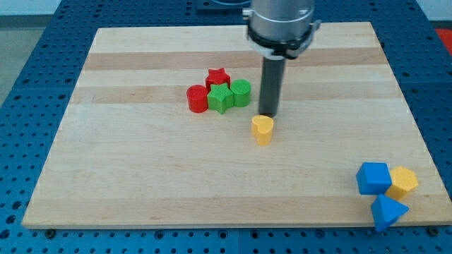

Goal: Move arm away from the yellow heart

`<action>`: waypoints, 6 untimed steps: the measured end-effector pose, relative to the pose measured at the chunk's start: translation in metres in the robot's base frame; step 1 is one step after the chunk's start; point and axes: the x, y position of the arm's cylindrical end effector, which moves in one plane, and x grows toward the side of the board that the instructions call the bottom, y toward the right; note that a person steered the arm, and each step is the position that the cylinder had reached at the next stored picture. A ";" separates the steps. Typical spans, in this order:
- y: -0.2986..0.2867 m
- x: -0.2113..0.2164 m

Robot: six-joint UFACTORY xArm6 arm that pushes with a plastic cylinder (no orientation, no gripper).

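The yellow heart (262, 130) lies near the middle of the wooden board (141, 183). My tip (268, 114) stands just above it in the view, touching or almost touching its top edge. The rod comes down from the arm at the view's top.
A cluster sits to the left of the rod: a red star (217, 75), a red cylinder (197, 98), a green star (220, 98) and a green cylinder (241, 92). At the bottom right lie a blue cube (372, 178), a yellow block (403, 182) and a blue triangle (387, 212).
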 end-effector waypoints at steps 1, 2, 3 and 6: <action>-0.056 0.017; -0.046 0.066; -0.016 0.095; -0.114 0.009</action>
